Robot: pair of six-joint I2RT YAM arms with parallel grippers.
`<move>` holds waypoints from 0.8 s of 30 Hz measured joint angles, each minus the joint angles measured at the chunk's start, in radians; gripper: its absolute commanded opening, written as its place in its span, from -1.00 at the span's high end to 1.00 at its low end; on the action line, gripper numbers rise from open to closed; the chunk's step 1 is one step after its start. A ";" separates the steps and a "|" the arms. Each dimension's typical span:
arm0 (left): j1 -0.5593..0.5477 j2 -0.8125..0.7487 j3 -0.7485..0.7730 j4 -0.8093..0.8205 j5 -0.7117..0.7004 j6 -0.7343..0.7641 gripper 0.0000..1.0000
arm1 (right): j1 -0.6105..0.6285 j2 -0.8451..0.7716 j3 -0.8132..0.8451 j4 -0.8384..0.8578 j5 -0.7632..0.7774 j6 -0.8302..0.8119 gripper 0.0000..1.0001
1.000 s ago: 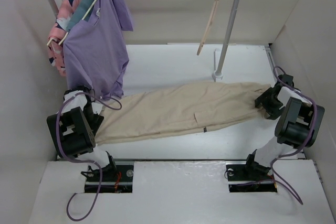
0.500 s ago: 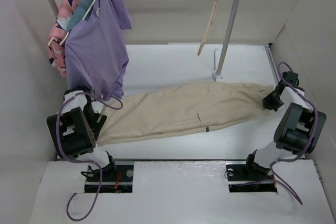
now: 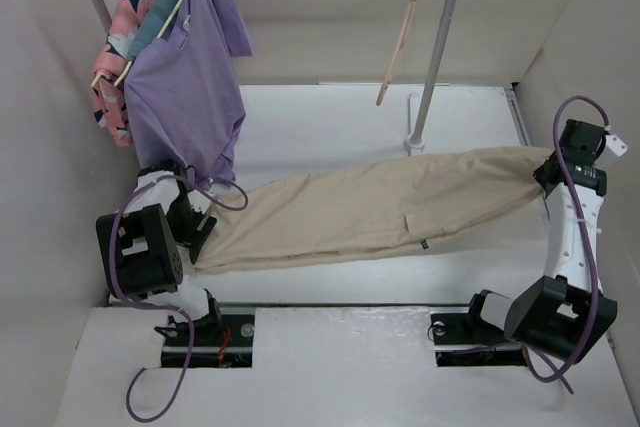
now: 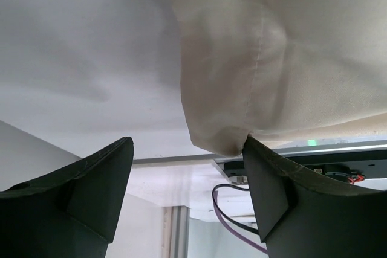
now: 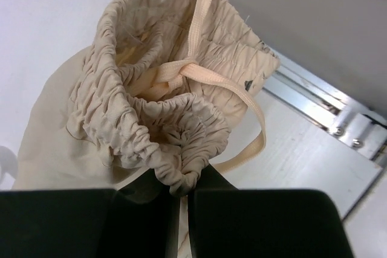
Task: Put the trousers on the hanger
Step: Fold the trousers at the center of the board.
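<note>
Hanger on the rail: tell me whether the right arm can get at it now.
Probably not: the right tool is shut on the trousers' waistband, and the rack post stands between it and the hanger.

Lighting: bright, even, diffuse, from overhead. Shadows: soft grey on table [image 3: 330, 117] beside trousers [image 3: 370, 212]. Focus: top view sharp; left wrist view soft; right fingers [image 5: 254, 222] black, underexposed, featureless at bottom edge.

The trousers [image 3: 370, 209] are showing plain beige (their drawstring [image 5: 199, 22] a paler cream) against the white surface [image 3: 330, 122]. The shirt [image 3: 185, 97] is showing purple, and the garment [image 3: 112, 47] beside it pink with pale patterning.
</note>
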 measured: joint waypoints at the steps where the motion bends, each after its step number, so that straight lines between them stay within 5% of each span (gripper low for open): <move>1: -0.010 0.000 -0.005 0.006 -0.002 0.000 -0.38 | 0.002 -0.013 0.000 -0.013 0.016 -0.010 1.00; 12: -0.138 0.010 -0.011 0.050 0.010 -0.033 -0.38 | 0.092 -0.030 0.151 -0.135 0.212 -0.063 1.00; 19: -0.216 0.016 -0.011 0.068 0.047 -0.080 -0.41 | 0.488 -0.014 0.252 -0.156 0.467 -0.087 1.00; 24: -0.259 0.023 -0.010 0.084 0.061 -0.119 -0.38 | 0.768 -0.073 0.108 -0.150 0.541 -0.039 1.00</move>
